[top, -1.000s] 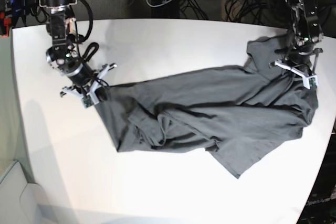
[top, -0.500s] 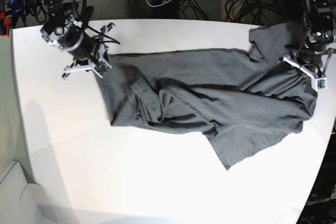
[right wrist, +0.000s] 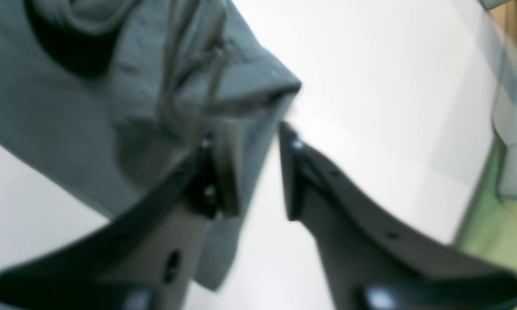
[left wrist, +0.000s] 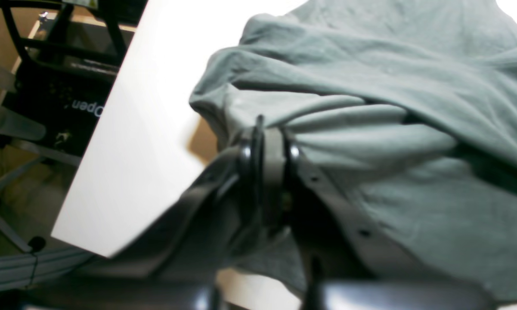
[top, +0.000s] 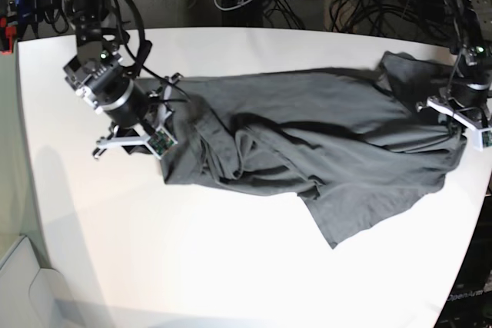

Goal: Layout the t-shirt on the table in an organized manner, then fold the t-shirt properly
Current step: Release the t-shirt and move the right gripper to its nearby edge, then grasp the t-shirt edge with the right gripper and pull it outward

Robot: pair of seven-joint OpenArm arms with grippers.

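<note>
Grey t-shirt (left wrist: 370,129) in left tool (left wrist: 269,142)

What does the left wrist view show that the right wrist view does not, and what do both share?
Left wrist only: the left gripper shut on a bunched fold of the t-shirt, near the table's edge, with a dark frame beyond it.
Right wrist only: the right gripper with its jaws apart, a corner of the shirt lying at one finger.
Both: the grey shirt on the white table.
</note>
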